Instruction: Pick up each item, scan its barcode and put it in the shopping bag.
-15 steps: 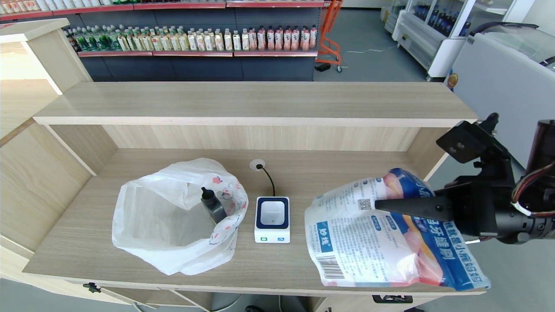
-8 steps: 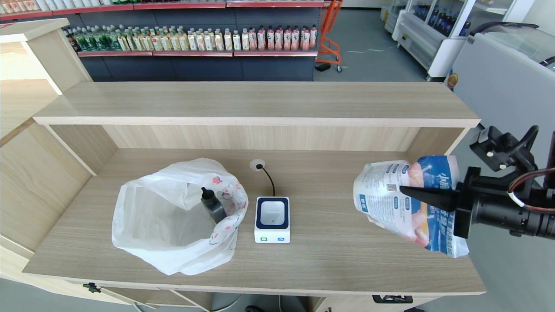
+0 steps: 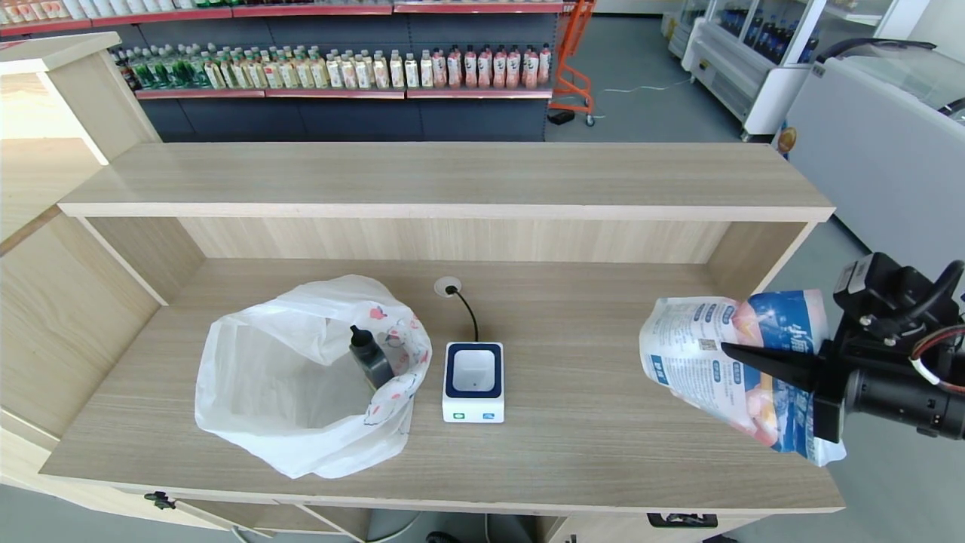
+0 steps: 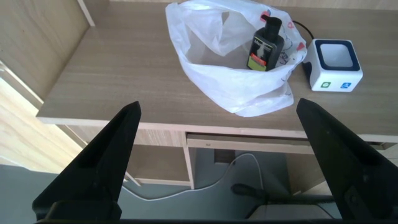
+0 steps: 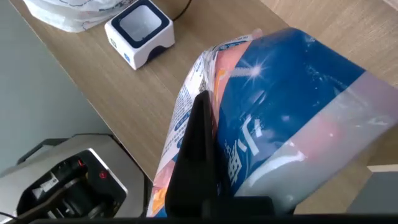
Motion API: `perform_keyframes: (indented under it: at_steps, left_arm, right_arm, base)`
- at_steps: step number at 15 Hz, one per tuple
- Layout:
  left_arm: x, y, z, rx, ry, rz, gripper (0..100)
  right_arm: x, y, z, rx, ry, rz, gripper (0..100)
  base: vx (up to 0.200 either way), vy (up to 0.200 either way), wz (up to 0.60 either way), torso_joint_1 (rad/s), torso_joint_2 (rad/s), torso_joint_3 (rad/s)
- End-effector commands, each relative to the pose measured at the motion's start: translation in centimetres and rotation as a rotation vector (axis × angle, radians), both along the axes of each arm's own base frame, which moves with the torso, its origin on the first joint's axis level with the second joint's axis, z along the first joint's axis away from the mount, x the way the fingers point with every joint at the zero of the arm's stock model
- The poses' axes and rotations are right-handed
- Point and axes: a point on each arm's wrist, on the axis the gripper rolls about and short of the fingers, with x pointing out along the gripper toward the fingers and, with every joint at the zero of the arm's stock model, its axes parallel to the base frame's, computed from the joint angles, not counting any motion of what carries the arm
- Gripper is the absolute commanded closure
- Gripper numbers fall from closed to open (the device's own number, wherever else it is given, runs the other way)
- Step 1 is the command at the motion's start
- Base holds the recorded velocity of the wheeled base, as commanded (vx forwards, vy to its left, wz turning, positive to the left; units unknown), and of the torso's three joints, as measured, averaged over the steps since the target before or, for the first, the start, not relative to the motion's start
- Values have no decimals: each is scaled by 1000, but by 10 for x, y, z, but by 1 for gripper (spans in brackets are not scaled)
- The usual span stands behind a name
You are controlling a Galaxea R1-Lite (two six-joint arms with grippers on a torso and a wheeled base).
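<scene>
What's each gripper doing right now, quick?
Left gripper: open, holding nothing.
Right gripper: shut on the blue-and-white packet.

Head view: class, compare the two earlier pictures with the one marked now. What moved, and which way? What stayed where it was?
The right gripper, shut on the blue-and-white packet throughout, carried it to the robot's right, away from the barcode scanner, turning it on the way. It now hangs at the right end of the counter. Nothing was taken hold of or let go. The shopping bag, the black bottle in it and the scanner stayed put.
</scene>
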Motion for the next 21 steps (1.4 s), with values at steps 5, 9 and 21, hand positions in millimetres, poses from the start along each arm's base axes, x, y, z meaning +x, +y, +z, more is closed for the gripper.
perform_keyframes:
  at_steps: [5, 9, 21]
  left_arm:
    - [0, 0, 0, 2, 0, 1, 0]
    - [0, 0, 0, 1, 0, 1, 0]
    - [0, 0, 0, 2, 0, 1, 0]
  right_arm:
    - [-4, 0, 0, 3, -3, 7, 100]
    - [-3, 0, 1, 30, 12, 19, 100]
    - [64, 9, -24, -68, 63, 61, 100]
  base:
    - [0, 40, 0, 0, 0, 0]
    - [0, 200, 0, 0, 0, 2]
    - [0, 150, 0, 0, 1, 3]
